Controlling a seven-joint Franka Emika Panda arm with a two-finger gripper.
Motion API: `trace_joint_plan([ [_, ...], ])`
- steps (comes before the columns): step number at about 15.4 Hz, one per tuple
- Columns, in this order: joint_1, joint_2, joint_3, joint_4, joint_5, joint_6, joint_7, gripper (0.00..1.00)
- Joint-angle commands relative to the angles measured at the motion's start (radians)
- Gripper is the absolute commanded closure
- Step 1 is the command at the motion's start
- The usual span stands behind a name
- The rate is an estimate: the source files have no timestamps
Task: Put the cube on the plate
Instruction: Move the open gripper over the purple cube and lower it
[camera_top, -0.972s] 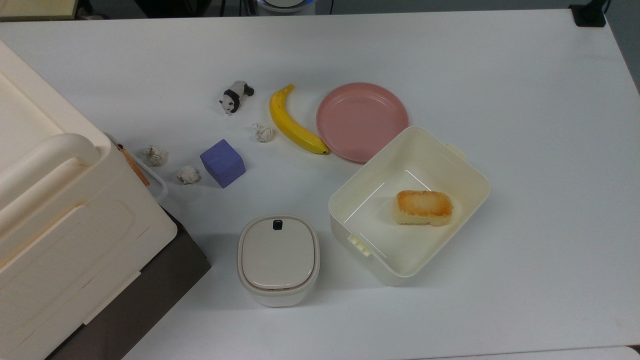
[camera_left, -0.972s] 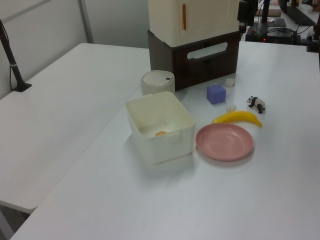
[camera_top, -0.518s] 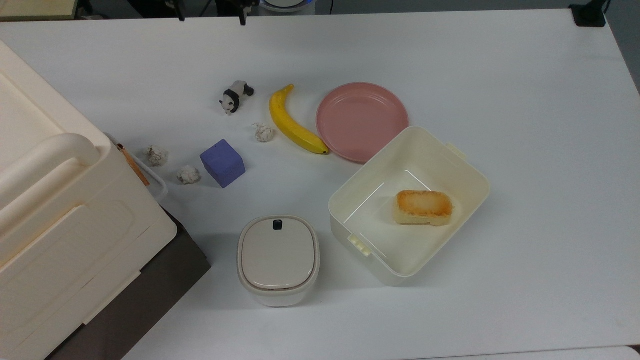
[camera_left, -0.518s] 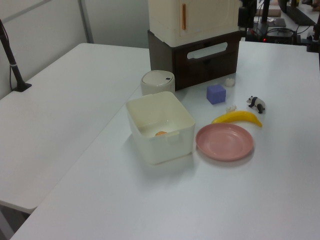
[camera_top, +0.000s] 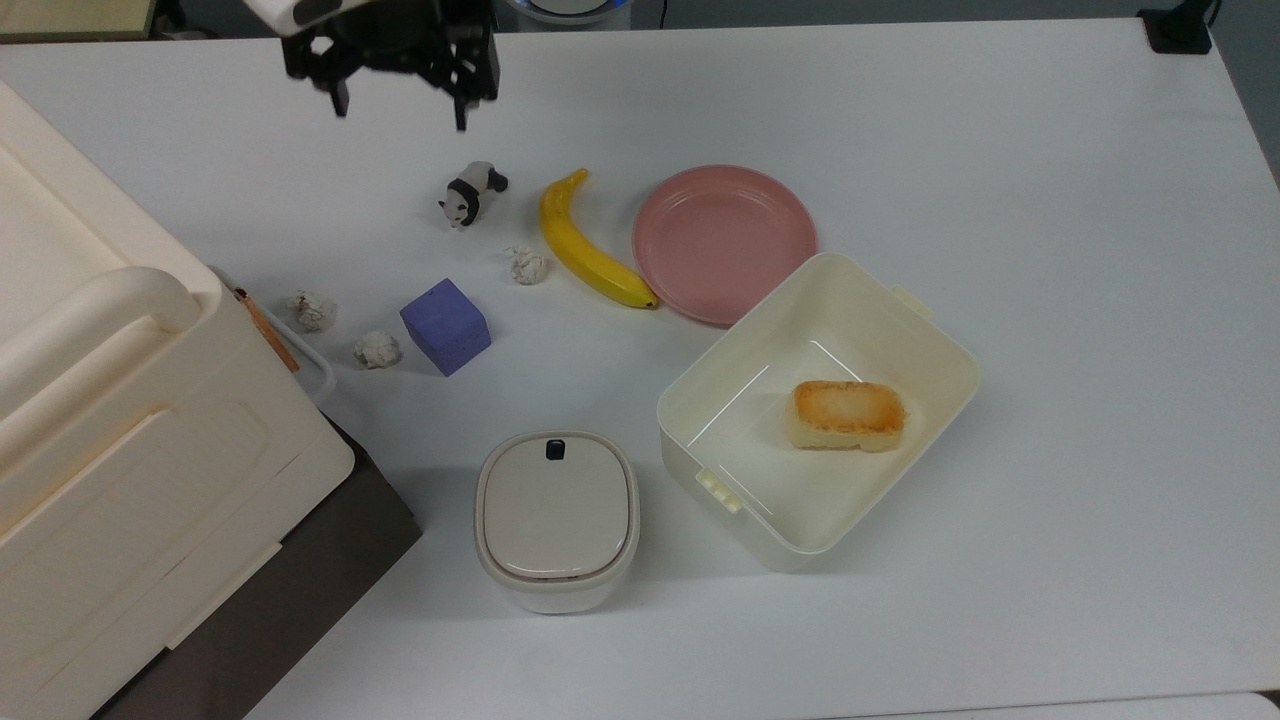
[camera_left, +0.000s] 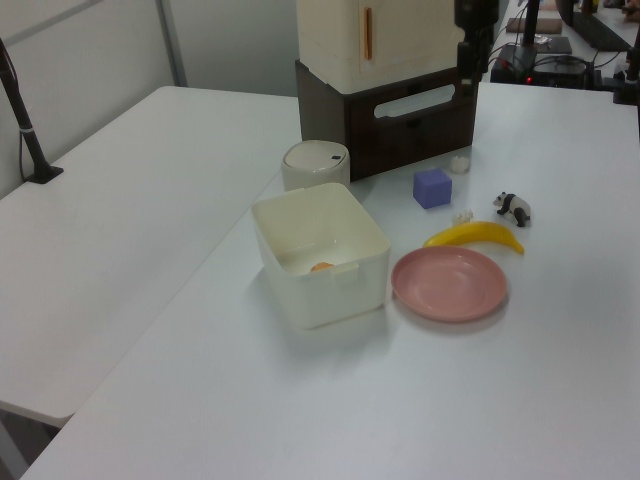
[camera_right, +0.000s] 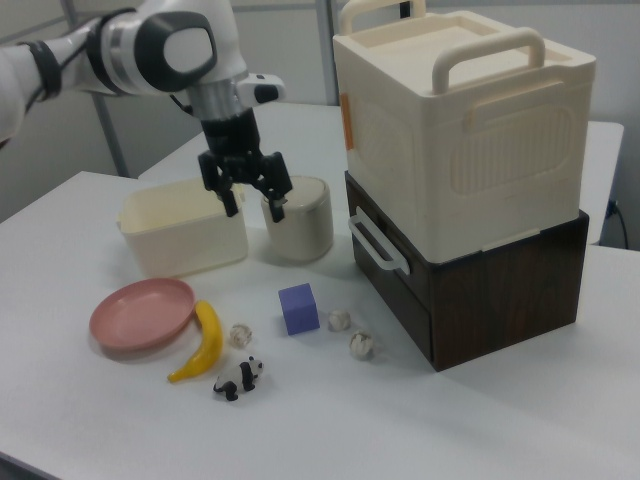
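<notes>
Cube (camera_top: 446, 326), blue-purple, rests on the table (camera_top: 1000, 150), separated from the plate (camera_top: 724, 243) by a banana (camera_top: 590, 246) lying just beside the plate's rim. Approach stage, judged: nothing is grasped. Tool (camera_top: 400, 108) hangs above the table, farther from the plate than the cube is, its fingers (camera_right: 229, 196) spread wide apart, empty and touching nothing. The next move likely requires lowering astride the cube and closing.

blue-purple cube (camera_top: 446, 326) sits on the table, well apart from the empty pink plate (camera_top: 724, 243)
</notes>
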Motion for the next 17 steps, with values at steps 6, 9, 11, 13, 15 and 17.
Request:
trace_joint_plan([
  [6, 0.015, 0.149, -0.004, -0.033, -0.061, 0.165, 0.009, 0.00],
  [9, 0.030, 0.179, -0.004, -0.044, -0.076, 0.190, 0.015, 0.00],
  [11, 0.040, 0.194, -0.005, -0.061, -0.078, 0.190, 0.018, 0.00],
  [13, 0.038, 0.202, -0.008, -0.078, -0.073, 0.191, 0.063, 0.00],
  [15, 0.037, 0.222, -0.007, -0.085, -0.060, 0.193, 0.162, 0.00],
  [17, 0.037, 0.238, -0.007, -0.104, -0.058, 0.232, 0.262, 0.00],
])
